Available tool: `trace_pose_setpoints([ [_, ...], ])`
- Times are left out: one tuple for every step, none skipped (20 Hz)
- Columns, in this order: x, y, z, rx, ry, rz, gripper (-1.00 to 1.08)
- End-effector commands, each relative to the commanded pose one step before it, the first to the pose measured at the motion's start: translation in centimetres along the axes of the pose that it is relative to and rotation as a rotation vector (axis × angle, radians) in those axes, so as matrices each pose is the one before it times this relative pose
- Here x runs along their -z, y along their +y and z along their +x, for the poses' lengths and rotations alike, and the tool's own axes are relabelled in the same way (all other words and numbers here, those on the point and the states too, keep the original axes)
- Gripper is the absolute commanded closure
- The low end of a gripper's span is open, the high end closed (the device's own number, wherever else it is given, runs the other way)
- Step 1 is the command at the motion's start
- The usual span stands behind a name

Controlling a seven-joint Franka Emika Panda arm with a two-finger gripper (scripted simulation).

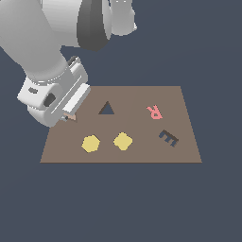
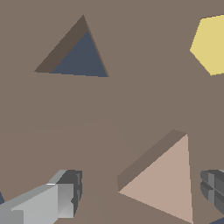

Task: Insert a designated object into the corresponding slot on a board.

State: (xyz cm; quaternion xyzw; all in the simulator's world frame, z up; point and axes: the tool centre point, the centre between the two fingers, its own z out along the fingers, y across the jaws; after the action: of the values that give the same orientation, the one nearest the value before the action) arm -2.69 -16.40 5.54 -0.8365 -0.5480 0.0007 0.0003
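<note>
My jaws are standing open around the tan triangle block (image 2: 168, 183), one finger (image 2: 52, 203) showing on one side of it and the dark ribbed pad (image 2: 213, 189) of the other on the opposite side, with a gap left between each and the block, so I am gripping nothing. The block is lying flat on the brown board (image 2: 109, 113), and in the exterior view only a small corner of it (image 1: 72, 116) is peeking out from under my gripper (image 1: 66, 116), near the board's edge on the exterior view's left. Beyond the block in the wrist view, the triangular slot (image 2: 78, 57) is sitting empty, its dark floor showing through, well apart from the block with bare board between them. A yellow hexagon (image 2: 212, 43) is lying off to one side of it, cut by the picture's edge. In the exterior view the slot (image 1: 107, 109) is lying to the right of my gripper, the hexagon (image 1: 90, 143) and a second yellow shape (image 1: 123, 141) are resting nearer the board's front edge, and farther toward the exterior view's right a pink letter R (image 1: 154, 112) and a dark E-shaped cut-out (image 1: 168, 138) are showing.
</note>
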Motion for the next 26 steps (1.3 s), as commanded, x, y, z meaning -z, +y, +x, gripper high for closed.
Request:
trace_pose_setpoints([
  [-0.257,0.494,-0.247,0.03015,0.00049,-0.00087,-0.92],
  [-0.079,0.146,-0.082,0.00857,0.00009,-0.00016,-0.92],
  [-0.068,0.127,-0.070,0.00737,0.00008,-0.00014,-0.92],
  [-0.057,0.107,-0.056,0.00621,0.00006,-0.00011,-0.92],
  [-0.046,0.088,-0.046,0.00498,0.00005,-0.00009,-0.92],
  [-0.034,0.069,-0.029,0.00384,0.00003,-0.00006,-0.92],
  [-0.023,0.050,-0.020,0.00258,0.00002,-0.00004,-0.92],
  [-0.011,0.030,0.004,0.00154,0.00000,-0.00001,-0.92],
  [0.002,0.012,-0.004,0.00000,0.00000,0.00000,-0.92],
  [0.011,-0.009,0.041,-0.00069,-0.00004,0.00005,-0.92],
  [0.016,-0.018,0.021,-0.00154,-0.00003,0.00006,-0.92],
  [0.005,-0.006,-0.001,-0.00069,-0.00001,0.00002,-0.92],
  [-0.008,-0.004,-0.040,0.00000,0.00000,0.00000,-0.92],
  [-0.040,0.000,0.001,0.00000,0.00000,0.00000,-0.92],
  [-0.119,0.000,0.003,0.00000,0.00000,0.00000,-0.92],
  [-0.199,0.000,0.004,0.00000,0.00000,0.00000,-0.92],
  [-0.279,-0.002,0.005,0.00000,0.00000,0.00000,-0.92],
  [-0.359,-0.004,0.006,0.00000,0.00000,0.00000,-0.92],
  [-0.359,-0.007,0.006,0.00000,0.00000,0.00000,-0.92],
  [-0.280,-0.007,0.004,0.00000,0.00000,0.00000,-0.92],
  [-0.200,-0.006,0.003,0.00000,0.00000,0.00000,-0.92],
  [-0.120,-0.004,0.002,0.00000,0.00000,0.00000,-0.92],
  [-0.040,-0.001,0.001,0.00000,0.00000,0.00000,-0.92],
  [0.000,0.000,0.000,0.00000,0.00000,0.00000,1.08],
  [0.000,0.000,0.000,0.00000,0.00000,0.00000,1.08],
  [0.000,0.000,0.000,0.00000,0.00000,0.00000,1.08],
])
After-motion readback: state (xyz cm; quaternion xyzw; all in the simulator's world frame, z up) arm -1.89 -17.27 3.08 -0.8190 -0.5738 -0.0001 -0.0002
